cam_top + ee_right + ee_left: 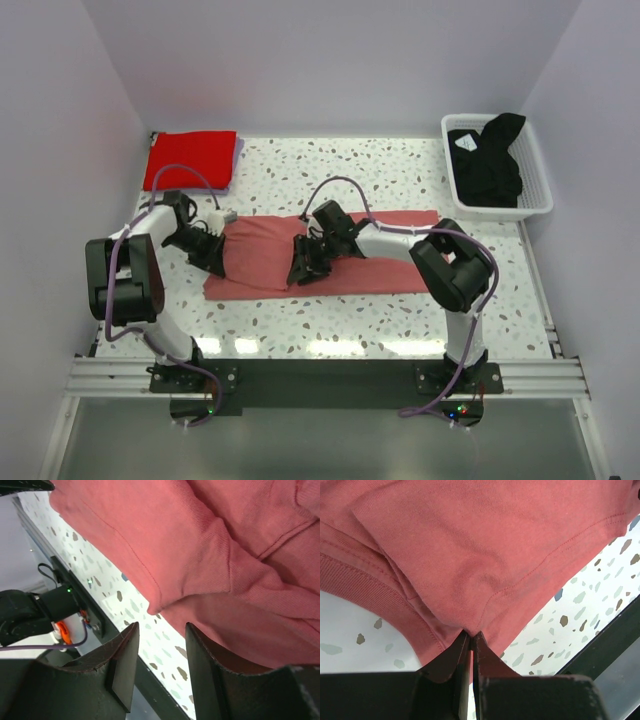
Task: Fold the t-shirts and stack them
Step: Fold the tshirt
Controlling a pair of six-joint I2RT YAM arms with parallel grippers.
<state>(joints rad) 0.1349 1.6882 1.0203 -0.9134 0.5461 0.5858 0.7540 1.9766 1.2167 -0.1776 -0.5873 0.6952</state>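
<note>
From above, we see the salmon-pink t-shirt (255,255) spread at centre, the red t-shirt (192,158) folded far left, and the black t-shirt (490,160) in the basket (538,165). At the left wrist, the left gripper (471,637) is clenched on a thin pinch of pink edge; it may slip free under tension. At the right wrist, the right gripper (161,630) stands released, grasping nothing, so a one-sided pull could skew the fold.
</note>
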